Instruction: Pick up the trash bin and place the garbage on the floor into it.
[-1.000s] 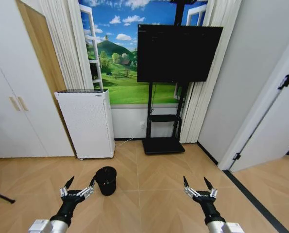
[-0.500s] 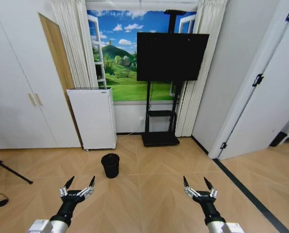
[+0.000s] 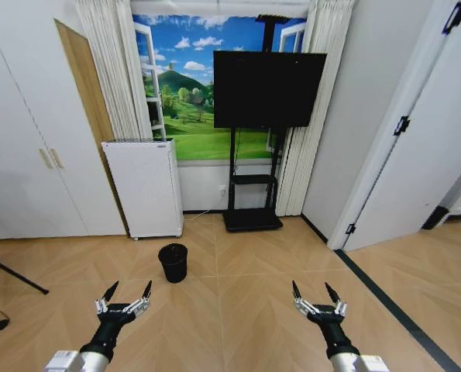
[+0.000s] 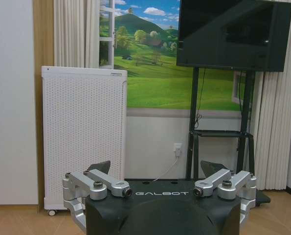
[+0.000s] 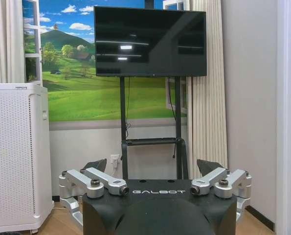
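Both grippers spread, trash bin (image 3: 173,262) upright, mouth up.

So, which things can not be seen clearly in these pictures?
- Trash bin inside: head view, too small and dark to tell the contents.
- Trash bin from the left wrist view: hidden behind the left gripper.
- Floor ahead, right wrist view: blocked by the right gripper.
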Motion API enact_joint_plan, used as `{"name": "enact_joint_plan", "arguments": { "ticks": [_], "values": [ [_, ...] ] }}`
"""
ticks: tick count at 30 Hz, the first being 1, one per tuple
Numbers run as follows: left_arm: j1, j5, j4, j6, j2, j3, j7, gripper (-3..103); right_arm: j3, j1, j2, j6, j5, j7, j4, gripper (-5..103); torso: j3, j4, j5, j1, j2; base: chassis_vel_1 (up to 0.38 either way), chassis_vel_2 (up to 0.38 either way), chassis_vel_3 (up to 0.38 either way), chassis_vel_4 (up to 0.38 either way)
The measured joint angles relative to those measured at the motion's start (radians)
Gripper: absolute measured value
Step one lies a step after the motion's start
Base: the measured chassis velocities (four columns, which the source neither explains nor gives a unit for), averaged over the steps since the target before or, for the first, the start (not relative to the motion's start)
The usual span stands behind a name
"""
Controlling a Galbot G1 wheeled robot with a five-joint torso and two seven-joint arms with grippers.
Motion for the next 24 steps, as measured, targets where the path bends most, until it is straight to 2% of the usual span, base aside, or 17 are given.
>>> {"name": "enact_joint_plan", "arguments": {
  "ticks": [15, 24],
  "values": [
    [0.0, 0.0, 0.0, 0.0, 0.0, 0.0, 0.0, 100, 0.0, 0.0, 0.0, 0.0, 0.0, 0.0, 0.0, 100, 0.0, 0.0001, 0.0, 0.0, 0.0, 0.0, 0.0, 0.0, 0.0],
    [0.0, 0.0, 0.0, 0.0, 0.0, 0.0, 0.0, 100, 0.0, -0.001, 0.0, 0.0, 0.0, 0.0, 0.0, 100, 0.0, 0.0, -0.0001, 0.0, 0.0, 0.071, 0.046, -0.065, -0.058]
  ]
}}
